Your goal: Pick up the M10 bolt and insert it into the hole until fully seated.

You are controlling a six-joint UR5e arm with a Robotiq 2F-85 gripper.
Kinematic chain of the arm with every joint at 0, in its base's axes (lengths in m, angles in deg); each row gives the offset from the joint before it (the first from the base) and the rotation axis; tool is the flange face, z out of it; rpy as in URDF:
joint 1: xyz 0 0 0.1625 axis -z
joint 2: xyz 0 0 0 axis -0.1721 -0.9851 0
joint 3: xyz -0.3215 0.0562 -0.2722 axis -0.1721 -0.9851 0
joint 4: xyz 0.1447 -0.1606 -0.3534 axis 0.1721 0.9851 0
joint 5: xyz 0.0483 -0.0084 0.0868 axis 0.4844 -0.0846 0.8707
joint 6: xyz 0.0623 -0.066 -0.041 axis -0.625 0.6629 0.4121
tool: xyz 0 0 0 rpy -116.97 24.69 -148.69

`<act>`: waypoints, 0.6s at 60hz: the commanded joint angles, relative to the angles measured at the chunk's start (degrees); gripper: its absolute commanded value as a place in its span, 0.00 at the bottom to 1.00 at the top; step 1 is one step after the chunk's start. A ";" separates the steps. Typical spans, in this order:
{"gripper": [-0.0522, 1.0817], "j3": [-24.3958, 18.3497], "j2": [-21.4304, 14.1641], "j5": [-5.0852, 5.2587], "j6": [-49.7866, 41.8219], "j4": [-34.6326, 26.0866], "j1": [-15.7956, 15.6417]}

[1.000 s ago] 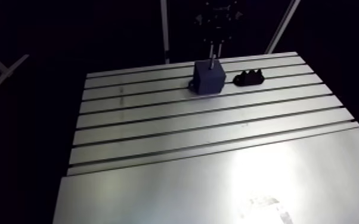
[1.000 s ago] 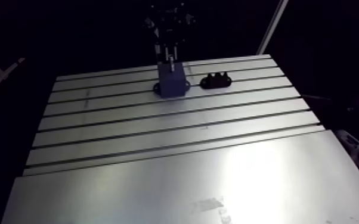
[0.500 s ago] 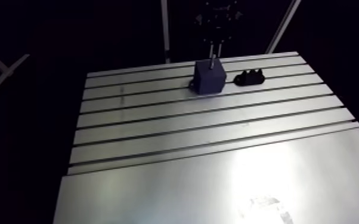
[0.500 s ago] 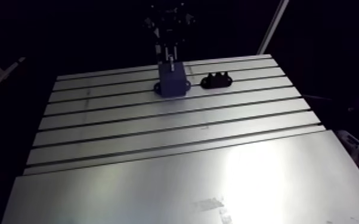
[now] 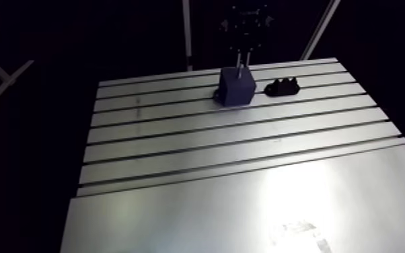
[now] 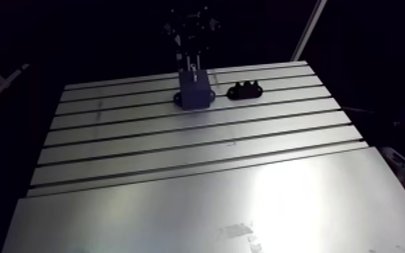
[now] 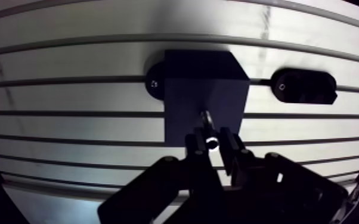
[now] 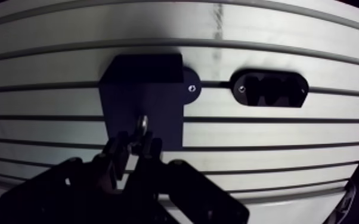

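Hand (image 7: 210, 145), shiny bolt (image 7: 208, 124): barely any shift

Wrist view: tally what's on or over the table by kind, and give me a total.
bolt: 1
block: 1
holder: 1
Total: 3
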 commanded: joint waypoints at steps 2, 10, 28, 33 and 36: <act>0.99 0.19 0.04 -0.18 0.00 0.04 0.13; 0.97 0.88 0.04 0.04 -0.09 0.20 0.13; 0.05 2.44 -0.29 -0.01 -0.09 2.98 0.21; 0.05 2.57 -0.47 0.17 0.08 4.48 0.29; 0.05 2.57 -0.48 0.49 0.25 4.52 0.38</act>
